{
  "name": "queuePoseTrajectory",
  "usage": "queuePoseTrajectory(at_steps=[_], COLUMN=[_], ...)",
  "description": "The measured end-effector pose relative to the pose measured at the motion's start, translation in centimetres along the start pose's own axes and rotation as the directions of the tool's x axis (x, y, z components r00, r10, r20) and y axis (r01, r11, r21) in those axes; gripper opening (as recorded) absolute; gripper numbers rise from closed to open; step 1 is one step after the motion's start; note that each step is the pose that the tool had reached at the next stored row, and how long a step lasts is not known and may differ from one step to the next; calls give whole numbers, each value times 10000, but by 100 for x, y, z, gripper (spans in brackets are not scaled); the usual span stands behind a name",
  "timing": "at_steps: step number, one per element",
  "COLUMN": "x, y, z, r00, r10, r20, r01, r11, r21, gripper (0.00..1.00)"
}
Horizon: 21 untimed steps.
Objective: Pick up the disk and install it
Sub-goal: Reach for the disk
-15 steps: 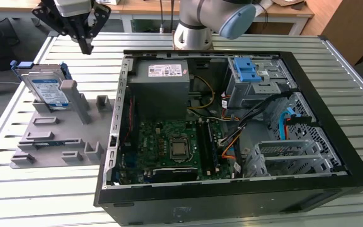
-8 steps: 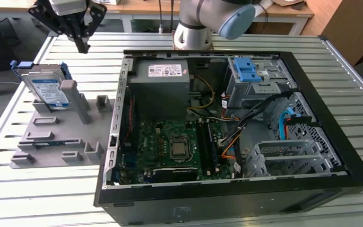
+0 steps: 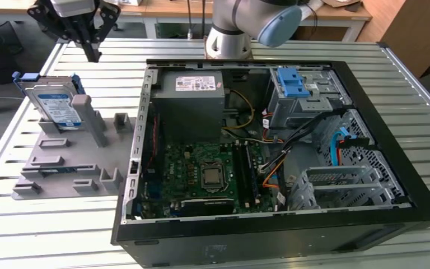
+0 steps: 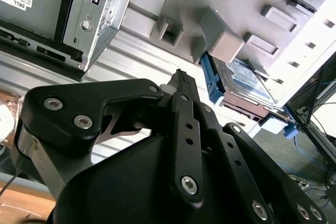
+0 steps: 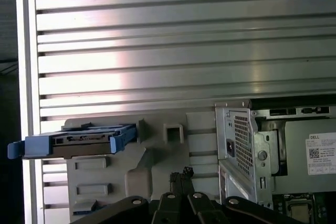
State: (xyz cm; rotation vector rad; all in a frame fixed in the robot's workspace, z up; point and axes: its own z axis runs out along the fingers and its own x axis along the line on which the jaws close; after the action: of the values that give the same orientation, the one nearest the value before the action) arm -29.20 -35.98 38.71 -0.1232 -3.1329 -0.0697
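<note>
Exterior view, disk: the disk leans on edge in the grey holder on the slatted table, left of the open computer case.
Exterior view, case contents: power supply, motherboard, blue latch.
Exterior view, fingers: the gripper hangs near the disk's far side, closed to a point and empty.
Second wrist view, disk: the disk is in the holder, apart from the fingertips.
Second wrist view, fingers: the gripper is pressed together and grips nothing.
First wrist view, disk: the disk is edge-on in the holder, with the gripper between the disk and the case.
</note>
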Motion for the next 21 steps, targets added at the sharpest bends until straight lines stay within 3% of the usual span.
queuePoseTrajectory(at_steps=[21], x=[305], y=[32], z=[12], r00=[10000], r10=[0], r20=[1], r01=[0], r11=[10000], r21=[-1], gripper=[11])
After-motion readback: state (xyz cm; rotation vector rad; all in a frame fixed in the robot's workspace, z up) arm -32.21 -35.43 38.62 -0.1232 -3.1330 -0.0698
